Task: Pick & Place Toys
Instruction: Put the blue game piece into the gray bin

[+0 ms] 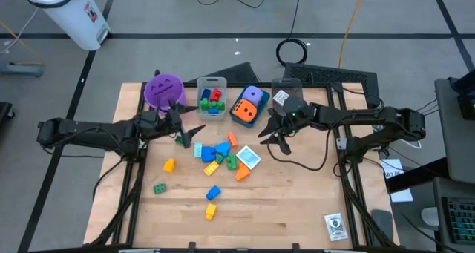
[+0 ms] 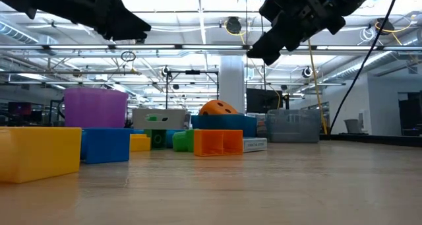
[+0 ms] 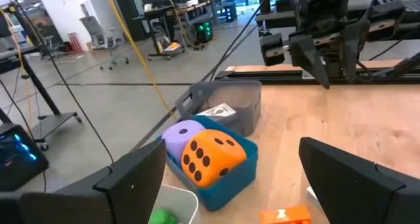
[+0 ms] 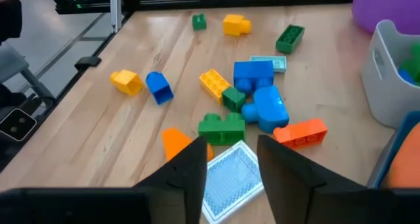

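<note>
The left arm reaches in level from the left, its left gripper (image 1: 180, 125) hovering above the worktop (image 1: 297, 201) just in front of the purple cup (image 1: 162, 90), fingers (image 3: 131, 178) spread wide and empty. The right arm stretches in from the right; the right gripper (image 1: 277, 138) hangs over the worktop beside the blue bin (image 1: 249, 108), its fingers (image 4: 190, 168) a little apart with nothing between them, near a flat white and light-blue box. The blue bin holds an orange die (image 3: 209, 159) and a purple die (image 3: 184, 135); the clear bin (image 1: 211, 97) holds red, green and blue bricks; the grey bin (image 3: 230, 102) holds a printed card. Loose bricks (image 1: 215, 155) lie clustered mid-worktop, with a few scattered toward the near edge. The right half of the worktop lies open.
</note>
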`<state>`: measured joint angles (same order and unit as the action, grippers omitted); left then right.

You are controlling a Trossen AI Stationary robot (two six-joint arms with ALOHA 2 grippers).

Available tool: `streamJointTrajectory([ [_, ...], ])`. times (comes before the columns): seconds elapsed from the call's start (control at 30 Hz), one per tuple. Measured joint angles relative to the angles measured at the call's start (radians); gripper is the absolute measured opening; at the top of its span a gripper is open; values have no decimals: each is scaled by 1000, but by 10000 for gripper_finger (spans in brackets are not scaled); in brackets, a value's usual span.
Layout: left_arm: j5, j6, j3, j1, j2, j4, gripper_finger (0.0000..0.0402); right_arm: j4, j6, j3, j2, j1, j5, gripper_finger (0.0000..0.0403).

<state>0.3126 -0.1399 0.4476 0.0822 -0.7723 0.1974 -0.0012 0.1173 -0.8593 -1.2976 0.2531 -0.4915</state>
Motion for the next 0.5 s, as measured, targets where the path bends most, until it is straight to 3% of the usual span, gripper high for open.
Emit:
streamJointTrajectory([
  [0.27, -7, -24, 1, 3, 0, -9, 351, -17, 0, 0, 0, 3, 1, 177],
  [0.5, -188, 79, 2, 79, 0, -138, 351, 56, -23, 0, 0, 3, 1, 208],
])
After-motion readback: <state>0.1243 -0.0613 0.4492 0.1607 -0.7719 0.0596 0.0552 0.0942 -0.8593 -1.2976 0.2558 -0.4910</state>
